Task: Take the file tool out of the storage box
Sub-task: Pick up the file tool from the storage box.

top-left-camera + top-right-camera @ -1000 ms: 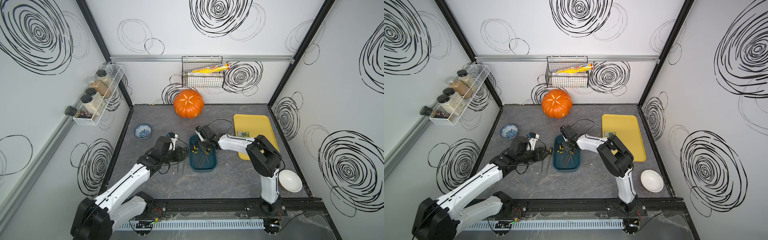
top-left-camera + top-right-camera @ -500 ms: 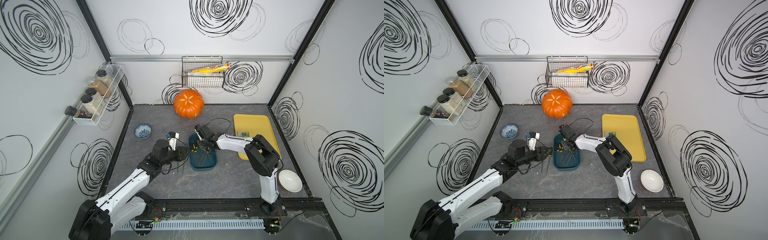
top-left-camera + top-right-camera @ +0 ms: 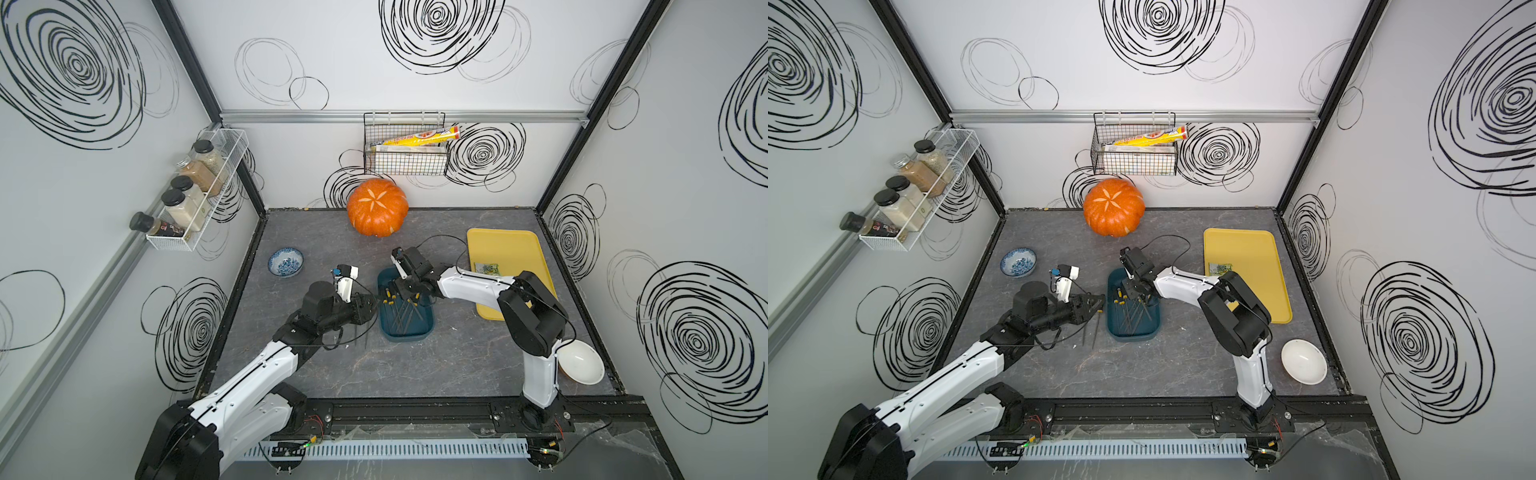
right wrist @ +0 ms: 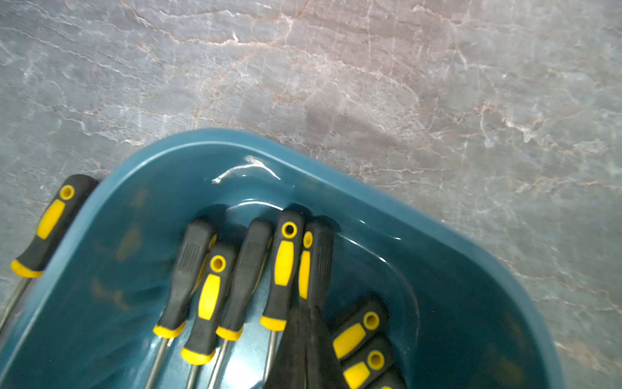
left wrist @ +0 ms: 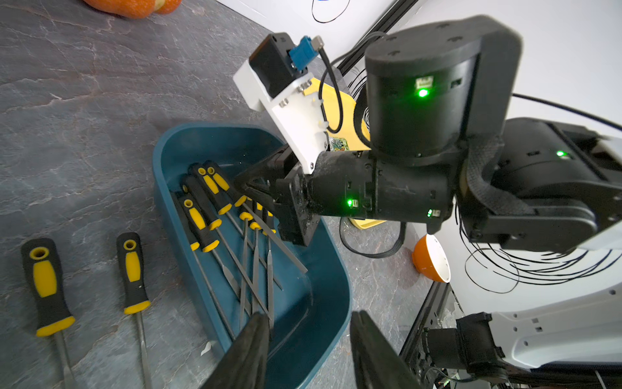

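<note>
**Black rubber in the pinch, file not yet clear of the box**

Right jaws sat almost closed, down inside the storage box point(image 4: 454, 286). As far as I could judge, they pinched the file tool point(image 4: 311, 266) near the yellow collar end of its black handle. The contact itself was hidden behind the fingers point(image 4: 291, 353). That file lay among the other files point(image 4: 208, 296), with the handles bunched at the end of the box nearer the pumpkin point(image 3: 377, 206) and the steel shanks crossing toward the other end. Left jaws stood partly open with nothing between them, above the box's wall on the left arm's side. They did not touch it.

I reckoned the file light and stiff. Its ribbed rubber handle should grip well, while the thin steel shank looked slick and apt to swivel in a pinch. Mid-handle seemed the better hold. Taken so near the collar, the file might tip nose-down and snag the crossed shanks, so I judged a slow, straight lift wise.

Further out, two loose files point(image 5: 47, 286) lay on the grey stone-look bench point(image 5: 84, 101), just beside the box.
</note>
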`<act>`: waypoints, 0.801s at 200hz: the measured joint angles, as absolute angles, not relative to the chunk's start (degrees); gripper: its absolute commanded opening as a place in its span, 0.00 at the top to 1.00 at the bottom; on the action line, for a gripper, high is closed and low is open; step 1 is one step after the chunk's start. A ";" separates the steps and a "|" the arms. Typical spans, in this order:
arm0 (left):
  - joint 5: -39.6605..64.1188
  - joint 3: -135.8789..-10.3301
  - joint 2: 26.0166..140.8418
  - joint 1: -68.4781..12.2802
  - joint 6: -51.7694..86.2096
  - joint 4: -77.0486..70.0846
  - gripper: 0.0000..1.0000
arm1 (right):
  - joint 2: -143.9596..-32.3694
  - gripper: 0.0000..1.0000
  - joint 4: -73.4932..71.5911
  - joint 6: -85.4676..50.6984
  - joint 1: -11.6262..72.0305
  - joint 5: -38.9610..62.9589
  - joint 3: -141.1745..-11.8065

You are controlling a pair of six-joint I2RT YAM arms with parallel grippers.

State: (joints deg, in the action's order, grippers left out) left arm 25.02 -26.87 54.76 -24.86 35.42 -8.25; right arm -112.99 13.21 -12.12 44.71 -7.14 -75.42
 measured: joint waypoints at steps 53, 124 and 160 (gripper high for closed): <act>24.77 -26.74 54.81 -24.86 35.07 -8.25 0.52 | -115.50 0.74 14.74 -11.07 44.71 -8.64 -76.20; 24.14 -26.70 54.85 -24.86 34.70 -7.84 0.52 | -118.98 0.74 17.08 -11.46 44.97 -10.61 -80.14; 23.97 -26.65 54.85 -24.86 34.63 -7.79 0.52 | -120.40 0.77 18.87 -12.53 45.58 -13.10 -81.93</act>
State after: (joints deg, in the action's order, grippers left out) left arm 23.97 -26.65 54.85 -24.86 34.63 -7.79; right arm -120.40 18.87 -12.53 45.58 -13.10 -81.93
